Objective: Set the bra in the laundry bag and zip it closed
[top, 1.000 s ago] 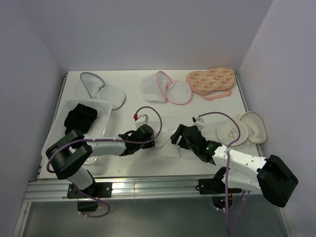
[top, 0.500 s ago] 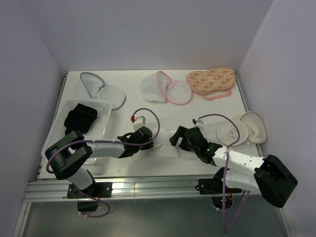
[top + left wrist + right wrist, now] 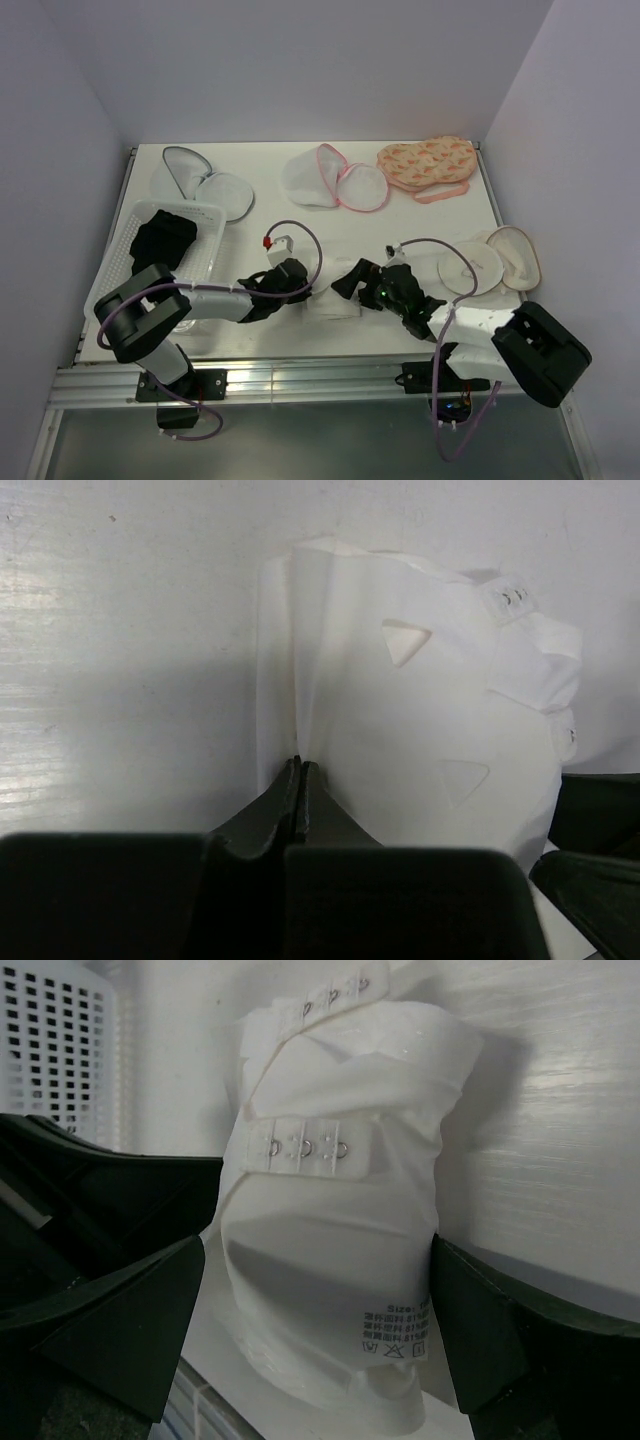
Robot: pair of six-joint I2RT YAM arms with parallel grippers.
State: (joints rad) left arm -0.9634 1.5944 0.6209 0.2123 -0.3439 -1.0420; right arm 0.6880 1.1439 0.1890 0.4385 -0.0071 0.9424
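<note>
A white folded bra (image 3: 330, 298) with hook-and-eye strips lies on the table near the front, between my two grippers. My left gripper (image 3: 299, 764) is shut on a fold at its left edge (image 3: 420, 710). My right gripper (image 3: 318, 1330) is open, one finger on each side of the rolled bra (image 3: 335, 1230), at or very near its sides. A black garment (image 3: 163, 240) lies in the white basket (image 3: 215, 215) at the left. The laundry bag (image 3: 335, 180), white mesh with pink trim, lies open at the back centre, away from both grippers.
A white mesh pouch with grey trim (image 3: 200, 180) lies at the back left. An orange patterned pouch (image 3: 428, 165) lies at the back right. A beige-trimmed open pouch (image 3: 490, 262) lies at the right edge, close behind my right arm.
My right gripper has moved left and now straddles the white bra. My left gripper has stayed at the bra's left edge; the bra looks more bunched.
</note>
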